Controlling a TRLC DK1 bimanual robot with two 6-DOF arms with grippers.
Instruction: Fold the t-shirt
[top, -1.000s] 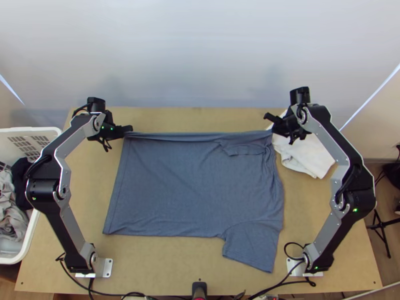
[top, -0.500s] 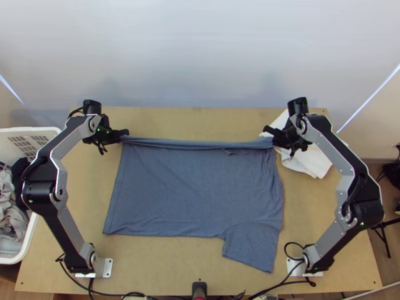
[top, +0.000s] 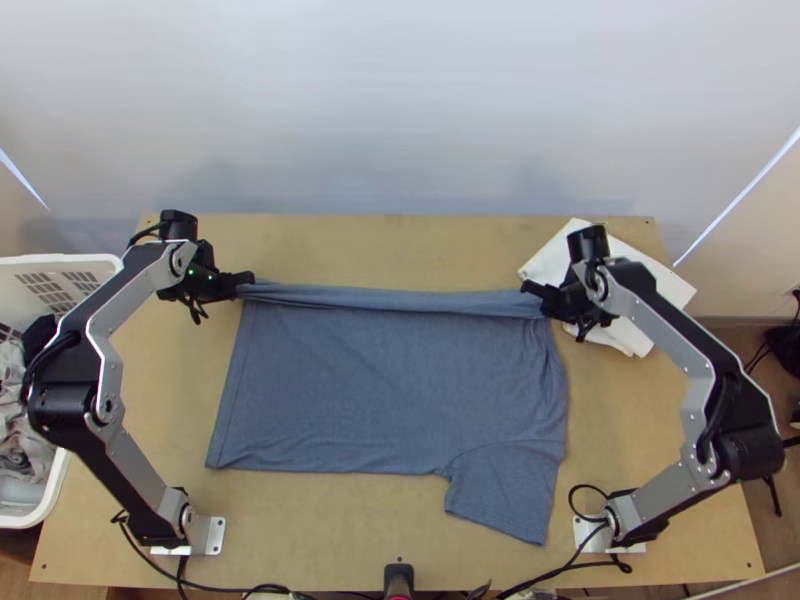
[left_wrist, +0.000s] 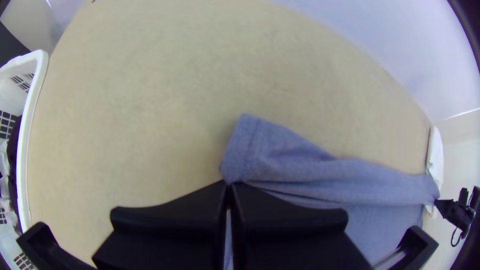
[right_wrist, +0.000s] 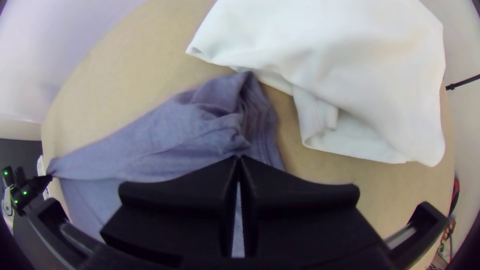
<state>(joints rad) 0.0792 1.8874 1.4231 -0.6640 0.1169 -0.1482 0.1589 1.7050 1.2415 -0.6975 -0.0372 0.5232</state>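
Blue-grey fabric, a short-sleeved t-shirt (top: 395, 390), lies mostly spread across the light wooden table (top: 330, 525), its far side drawn into a long, narrow band. Over the last second both arms have carried that band towards the near edge, and the small flap that lay near its right end is no longer visible on top. This looks like the early part of a lengthwise fold; the near sleeve (top: 505, 490) is flat and unfolded, so most of the work remains.

The left black gripper (left_wrist: 229, 184) is closed, its tips pinching the band at the hem end. The right black gripper (right_wrist: 239, 157) is closed too, pinching bunched fabric at the other end, beside a crumpled white cloth (right_wrist: 370, 65).

At the table's left stands a white plastic laundry basket (top: 90, 260) with slotted walls, holding rumpled pale grey cloth (top: 18, 435) and a black piece (top: 40, 335).
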